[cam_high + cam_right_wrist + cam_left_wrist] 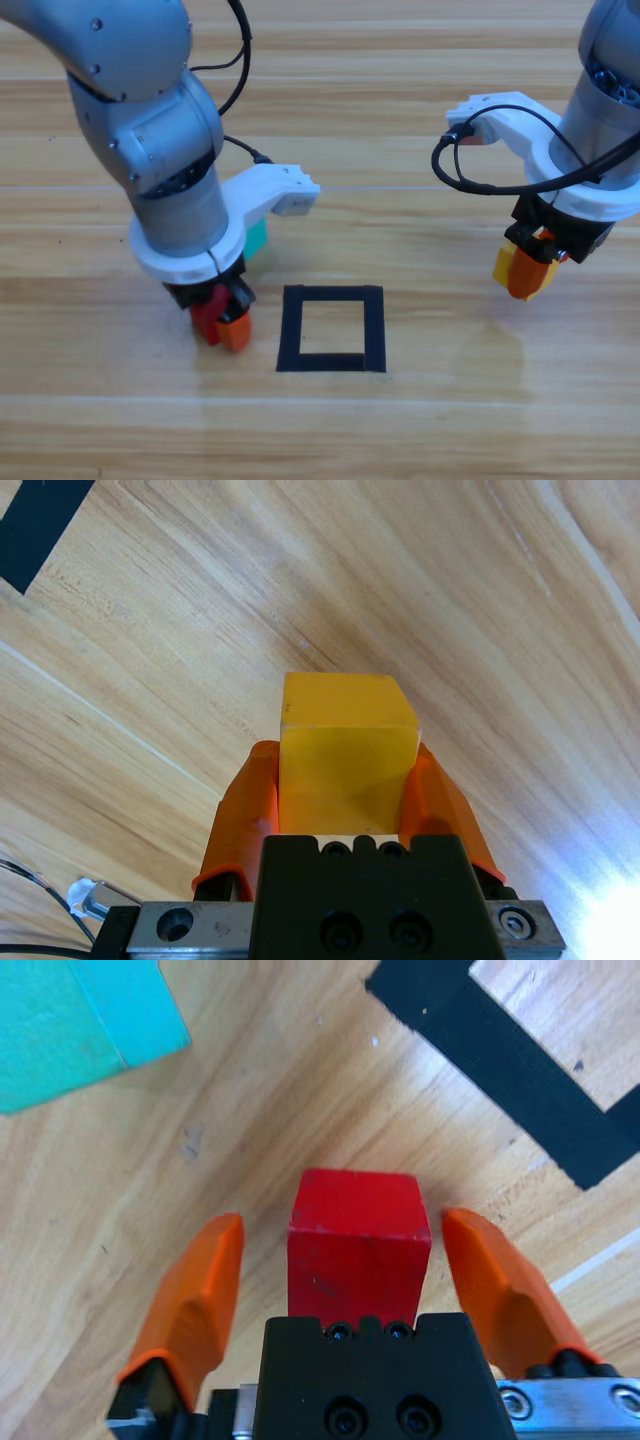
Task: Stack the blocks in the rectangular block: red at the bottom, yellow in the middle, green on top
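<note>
Left tool [340, 1260] spread around red [358, 1245], seemingly untouching, beside the tape edge [331, 329]; right tool [340, 780] pinches yellow [345, 760].

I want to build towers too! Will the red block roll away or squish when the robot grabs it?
Probably neither. The red block has flat faces and sits square on the wood, so it shouldn't roll. Its crisp edges suggest it's stiff. The left gripper is open around it, not yet squeezing.
</note>
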{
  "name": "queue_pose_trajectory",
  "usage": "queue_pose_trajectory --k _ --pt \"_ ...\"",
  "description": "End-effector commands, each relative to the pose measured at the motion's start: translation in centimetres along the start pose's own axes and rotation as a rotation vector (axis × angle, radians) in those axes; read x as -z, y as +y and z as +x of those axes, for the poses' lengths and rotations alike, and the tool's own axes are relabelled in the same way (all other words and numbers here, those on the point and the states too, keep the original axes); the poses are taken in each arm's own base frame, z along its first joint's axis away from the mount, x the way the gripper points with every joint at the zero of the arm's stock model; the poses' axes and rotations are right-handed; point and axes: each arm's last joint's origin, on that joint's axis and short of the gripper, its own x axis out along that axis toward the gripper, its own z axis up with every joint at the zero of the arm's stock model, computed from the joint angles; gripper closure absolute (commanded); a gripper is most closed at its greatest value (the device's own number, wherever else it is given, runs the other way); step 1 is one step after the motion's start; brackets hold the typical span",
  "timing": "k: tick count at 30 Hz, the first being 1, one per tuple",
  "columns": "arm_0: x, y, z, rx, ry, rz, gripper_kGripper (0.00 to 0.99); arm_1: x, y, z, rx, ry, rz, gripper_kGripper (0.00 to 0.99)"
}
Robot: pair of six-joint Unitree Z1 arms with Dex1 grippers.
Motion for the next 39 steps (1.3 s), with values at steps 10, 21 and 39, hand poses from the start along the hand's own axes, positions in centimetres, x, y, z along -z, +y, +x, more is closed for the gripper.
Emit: queue_pose_trajectory --k 10,21,39 --pt "0.4 -0.6 2.9 0.007 0.058 -0.022 0.83 0.2 -0.5 0.4 -0.012 -0.004 0.009 0.982" --pt "-1.5 -0.6 -1.2 -0.022 -0.035 -0.363 0.844 0.3 -0.5 1.0 -0.014 0.0 0.01 0.984" --pt "-6.8 -5.1 -1.8 0.02 -0.02 -0.757 0.87 0.1 -0.5 1.5 -0.014 -0.001 0.015 0.982"
